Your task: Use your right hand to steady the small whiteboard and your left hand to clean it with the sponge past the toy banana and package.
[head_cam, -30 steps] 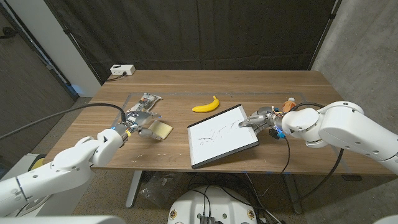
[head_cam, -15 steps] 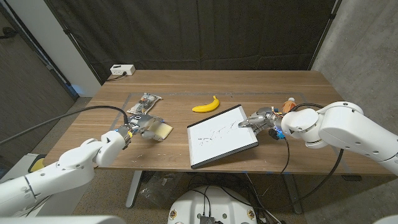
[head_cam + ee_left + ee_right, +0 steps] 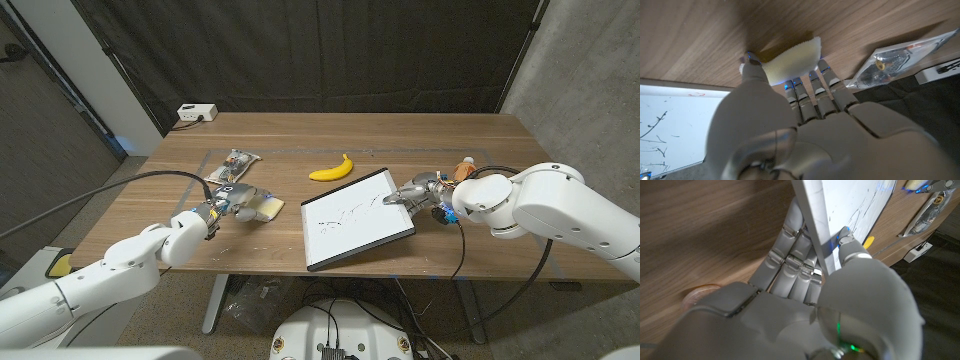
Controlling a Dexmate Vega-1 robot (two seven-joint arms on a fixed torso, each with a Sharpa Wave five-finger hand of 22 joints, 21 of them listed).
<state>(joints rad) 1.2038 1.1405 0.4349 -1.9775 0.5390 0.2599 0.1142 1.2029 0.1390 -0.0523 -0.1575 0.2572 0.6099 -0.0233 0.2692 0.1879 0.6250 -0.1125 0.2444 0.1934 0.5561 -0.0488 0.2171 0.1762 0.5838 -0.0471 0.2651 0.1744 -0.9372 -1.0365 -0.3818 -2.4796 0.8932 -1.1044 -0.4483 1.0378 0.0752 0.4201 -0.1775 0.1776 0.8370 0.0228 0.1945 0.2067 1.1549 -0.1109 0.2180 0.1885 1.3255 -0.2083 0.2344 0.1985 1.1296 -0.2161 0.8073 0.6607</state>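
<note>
The small whiteboard (image 3: 357, 217) lies at the table's middle, scribbled with dark marks and tilted up at its right side. My right hand (image 3: 413, 191) grips its right edge; the thumb sits on top and the fingers (image 3: 790, 260) reach under the whiteboard (image 3: 845, 210). My left hand (image 3: 232, 200) is closing around the pale yellow sponge (image 3: 265, 208) just left of the board. The same sponge (image 3: 790, 57) shows between my fingers in the left wrist view, with the whiteboard (image 3: 675, 120) beside it. A toy banana (image 3: 331, 169) lies behind the board. The clear package (image 3: 236, 162) sits at the back left.
A white box (image 3: 196, 113) with a cable stands at the table's far left corner. A small orange object lies behind my right hand. A black cable (image 3: 462, 245) hangs over the front edge at the right.
My left hand has come down to the table top at the sponge. My right hand and the board have stayed in place.
</note>
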